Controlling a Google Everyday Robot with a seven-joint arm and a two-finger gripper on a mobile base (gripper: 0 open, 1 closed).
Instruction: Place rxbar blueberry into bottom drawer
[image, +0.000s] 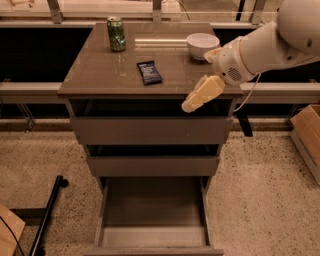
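The rxbar blueberry (149, 72), a flat dark navy bar, lies on the cabinet top (100, 70) near its middle. The bottom drawer (152, 212) is pulled out and shows a bare grey inside. My gripper (199, 96) hangs at the cabinet's front right edge, in front of the top drawer, to the right of the bar and a little nearer the camera. It holds nothing that I can see. The white arm reaches in from the upper right.
A green can (116, 34) stands at the back left of the top and a white bowl (202, 45) at the back right. The two upper drawers (150, 131) are slightly out. A cardboard box (307, 135) sits on the floor at right, a black pole (47, 220) at lower left.
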